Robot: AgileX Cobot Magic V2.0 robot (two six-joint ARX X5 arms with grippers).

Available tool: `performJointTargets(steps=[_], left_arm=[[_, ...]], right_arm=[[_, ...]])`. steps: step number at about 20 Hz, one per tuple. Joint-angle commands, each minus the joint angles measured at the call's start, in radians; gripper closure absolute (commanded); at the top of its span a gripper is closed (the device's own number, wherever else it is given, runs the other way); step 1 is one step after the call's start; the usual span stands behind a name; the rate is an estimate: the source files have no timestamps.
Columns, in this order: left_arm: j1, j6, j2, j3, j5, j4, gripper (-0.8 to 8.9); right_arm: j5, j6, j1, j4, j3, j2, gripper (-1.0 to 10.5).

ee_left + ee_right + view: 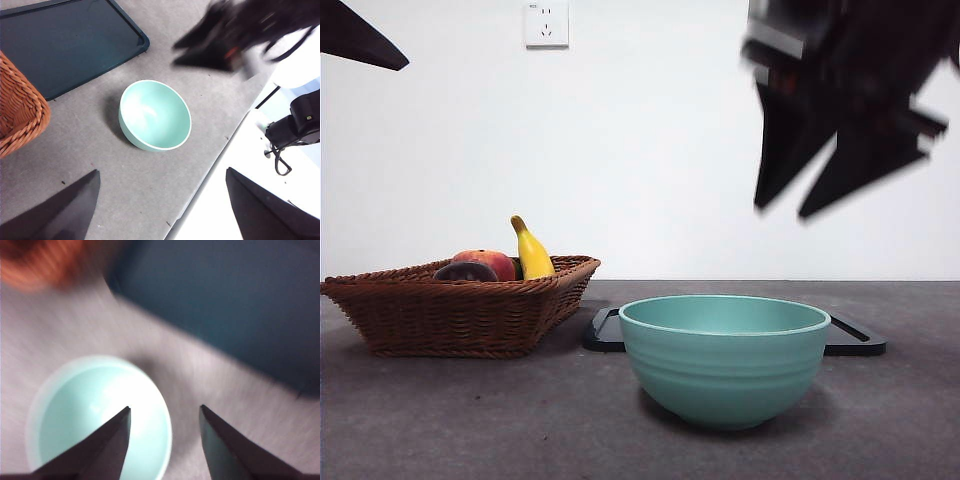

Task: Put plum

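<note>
The plum, dark and glossy, lies in the wicker basket at the left, beside a red-orange fruit and a banana. My right gripper hangs open and empty high above the teal bowl, blurred by motion. The right wrist view shows the right gripper over the bowl's rim and the table beside it. My left gripper is open and empty, held high near the table's edge, looking down on the bowl. The plum is hidden in both wrist views.
A dark flat tray lies behind the bowl, also seen as the tray and tray. The basket's corner shows next to the tray. The left arm shows only as a black tip. A wall socket is behind.
</note>
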Motion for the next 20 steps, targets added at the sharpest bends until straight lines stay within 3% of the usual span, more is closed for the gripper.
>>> performJointTargets(steps=[1,9,14,20], left_arm=[[-0.005,0.015,0.006,0.012,0.006,0.01,4.1],[-0.005,0.014,0.006,0.012,0.006,0.009,4.1],[-0.005,0.014,0.006,0.012,0.006,0.007,4.1],[-0.005,0.014,0.006,0.012,0.006,0.005,4.1]], right_arm=[[-0.024,-0.025,0.005,-0.064,0.059,-0.053,7.3],[-0.23,-0.066,0.006,-0.266,0.137,-0.249,7.3],[-0.236,-0.087,0.006,-0.421,0.134,-0.331,7.3],[-0.237,-0.091,0.006,-0.447,0.134,-0.351,7.3]])
